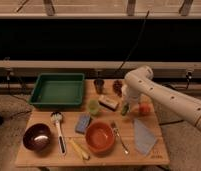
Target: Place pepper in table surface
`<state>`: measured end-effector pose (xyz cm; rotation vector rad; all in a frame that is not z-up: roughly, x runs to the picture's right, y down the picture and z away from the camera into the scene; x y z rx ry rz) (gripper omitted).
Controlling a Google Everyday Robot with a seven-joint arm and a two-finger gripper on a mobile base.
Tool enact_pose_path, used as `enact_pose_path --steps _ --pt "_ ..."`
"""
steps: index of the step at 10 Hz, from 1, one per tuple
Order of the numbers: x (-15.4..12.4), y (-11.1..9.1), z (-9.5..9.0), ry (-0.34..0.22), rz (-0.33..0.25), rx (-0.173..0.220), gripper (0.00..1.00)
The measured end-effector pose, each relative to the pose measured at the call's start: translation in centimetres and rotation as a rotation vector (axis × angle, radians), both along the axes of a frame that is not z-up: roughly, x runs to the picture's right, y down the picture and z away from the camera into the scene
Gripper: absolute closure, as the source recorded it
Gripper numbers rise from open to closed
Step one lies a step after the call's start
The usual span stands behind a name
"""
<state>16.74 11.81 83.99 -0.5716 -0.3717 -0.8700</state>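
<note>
The white arm point(166, 97) bends down from the right, its gripper point(125, 109) pointing downward.

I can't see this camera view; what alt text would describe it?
A white robot arm's gripper is lowered to a slim dark green pepper at a light-brown wooden tabletop, beside a round orange-red fruit. Nearby lie a green rectangular tray, an orange bowl and a metal fork.

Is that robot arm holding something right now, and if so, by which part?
The claw is low over the table surface, beside the orange-red fruit. Something green, likely the pepper, is right by its tip, but whether the claw holds it or not cannot be told.
</note>
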Motion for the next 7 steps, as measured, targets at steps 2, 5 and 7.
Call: enact_pose_path --steps 2,5,7 --pt "0.0 0.5 0.6 -0.018 0.006 -0.013 0.2" --pt "-0.7 1.5 0.5 -0.05 0.002 -0.032 0.2" --pt "-1.2 2.0 0.1 -0.071 -0.003 -0.04 0.2"
